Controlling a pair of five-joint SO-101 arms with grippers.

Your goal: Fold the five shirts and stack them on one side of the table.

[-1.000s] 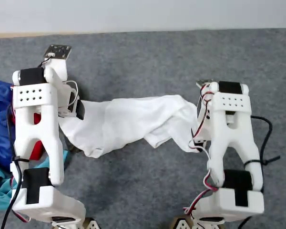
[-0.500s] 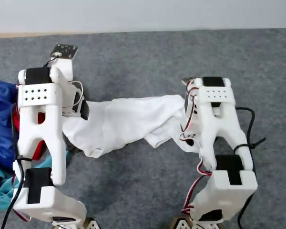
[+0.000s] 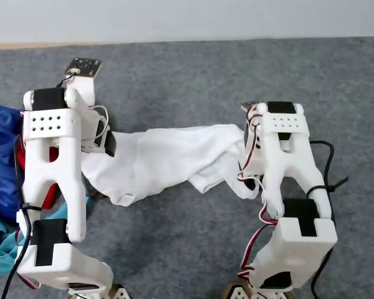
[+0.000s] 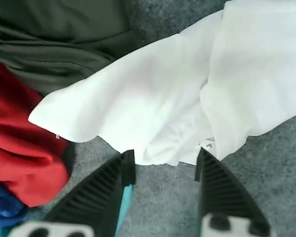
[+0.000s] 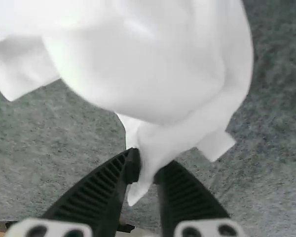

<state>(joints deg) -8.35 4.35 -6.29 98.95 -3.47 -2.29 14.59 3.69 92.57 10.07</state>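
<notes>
While both arms crouch low over the fuzzy grey table cover (image 3: 187, 75) in the high view, we see the left arm (image 3: 50, 156) bent over one end of a crumpled white cotton shirt (image 3: 168, 162) and the right arm (image 3: 293, 168) bent over the other. The shirt lies between them as a soft, wrinkled band. By the left arm's base there is a heap of cloth: a glossy blue shirt (image 3: 0, 149), a red shirt (image 3: 47, 196) and a teal shirt (image 3: 0, 249).

Left wrist view: we see the left gripper (image 4: 165, 163) about half open, its ribbed black fingers (image 4: 108, 182) on either side of the white cotton shirt's (image 4: 163, 98) loose edge. It holds nothing. The red shirt (image 4: 19, 148), bunched and rounded, touches that edge, and a dark olive shirt (image 4: 54, 34) lies in flat folds beside it.

Right wrist view: we see the right gripper (image 5: 147, 170) almost closed and pinching a narrow fold of the white cotton shirt (image 5: 148, 64). Beyond the fingertips the cloth swells in smooth, rounded folds over the grey table cover (image 5: 54, 143).
</notes>
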